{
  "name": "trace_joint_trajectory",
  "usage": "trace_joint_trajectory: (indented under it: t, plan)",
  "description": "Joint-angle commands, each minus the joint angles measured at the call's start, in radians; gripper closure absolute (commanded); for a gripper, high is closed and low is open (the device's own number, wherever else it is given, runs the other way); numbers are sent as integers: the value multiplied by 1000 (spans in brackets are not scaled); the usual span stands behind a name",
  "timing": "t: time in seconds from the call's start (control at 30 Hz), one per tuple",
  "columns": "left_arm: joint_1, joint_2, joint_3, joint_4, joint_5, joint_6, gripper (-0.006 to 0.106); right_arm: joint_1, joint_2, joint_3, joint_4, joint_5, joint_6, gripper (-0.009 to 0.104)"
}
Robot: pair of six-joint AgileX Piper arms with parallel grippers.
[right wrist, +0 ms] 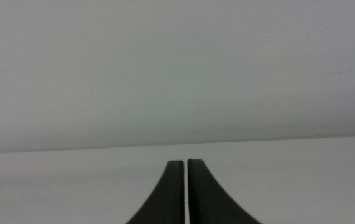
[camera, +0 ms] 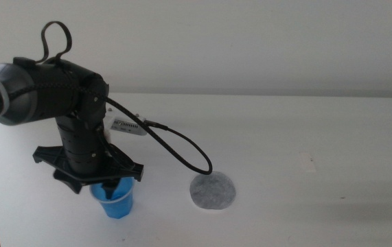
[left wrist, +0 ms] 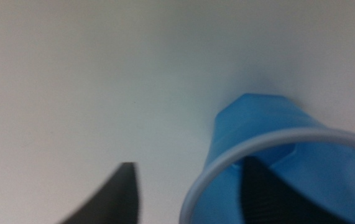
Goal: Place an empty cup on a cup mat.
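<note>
The blue cup (camera: pixel 118 203) stands upright on the white table, near the front left. My left gripper (camera: pixel 111 186) hangs right over it, pointing down. In the left wrist view the cup (left wrist: pixel 252 124) is close up: one jaw is inside its mouth and the other is outside its wall, with a gap between that jaw and the rim, so the left gripper (left wrist: pixel 189 193) is open and straddles the wall. The grey speckled cup mat (camera: pixel 213 191) lies flat to the right of the cup, apart from it. My right gripper (right wrist: pixel 185 167) is shut, empty, and out of the middle view.
A black cable (camera: pixel 182 147) loops from the left arm and back up to it, its lowest bend showing near the mat's far edge. The small white wrist camera is fixed to the arm. The white table (camera: pixel 319 151) stretches to the right, up to a pale wall.
</note>
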Motion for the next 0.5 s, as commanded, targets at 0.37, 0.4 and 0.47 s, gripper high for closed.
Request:
trace_joint_trajectory:
  t: [0.37,0.4,0.47]
  plan:
    - [-30,-93,-57,-77,113,-24,102,1,-36,35,-10,-6,-1,97]
    - [-39,-97,-81,-82,129,-38,102,1,-36,35,-10,-6,-1,97]
    - [-66,-91,-150,-94,176,-67,102,1,-36,35,-10,-6,-1,97]
